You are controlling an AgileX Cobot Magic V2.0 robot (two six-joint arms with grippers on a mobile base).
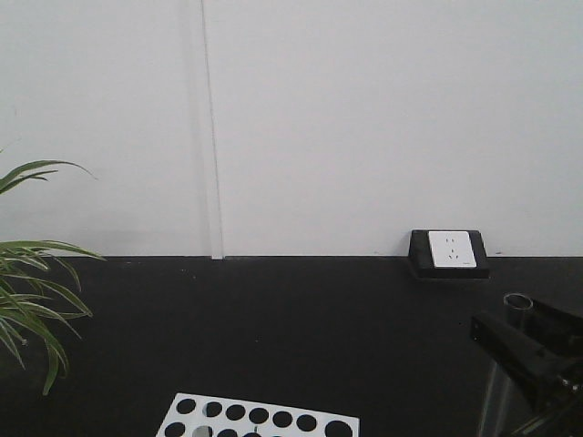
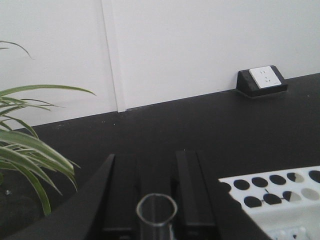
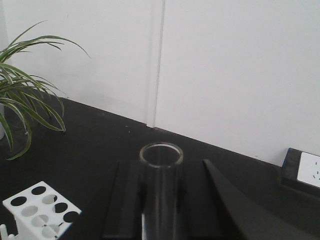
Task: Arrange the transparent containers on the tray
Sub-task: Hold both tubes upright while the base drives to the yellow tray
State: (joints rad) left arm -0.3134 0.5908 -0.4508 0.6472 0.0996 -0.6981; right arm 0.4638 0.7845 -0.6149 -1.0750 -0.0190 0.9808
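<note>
Black worktop [image 2: 175,125] before you, white wall [image 2: 200,40] behind, your left gripper [image 2: 156,162] clamping an upright test tube [image 2: 156,210], your right gripper [image 3: 161,170] clamping a second test tube [image 3: 161,156], white rack [image 2: 280,197] nearby.

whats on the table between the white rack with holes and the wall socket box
Nothing: only bare black tabletop runs between the rack and the socket box, as the front view and left wrist view show.

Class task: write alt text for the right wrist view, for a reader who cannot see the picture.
A clear test tube is held upright in the black right gripper, its open round rim on top. Beyond it is a black table, with a white rack with round holes lower left, a leafy plant far left and a socket box far right.
</note>
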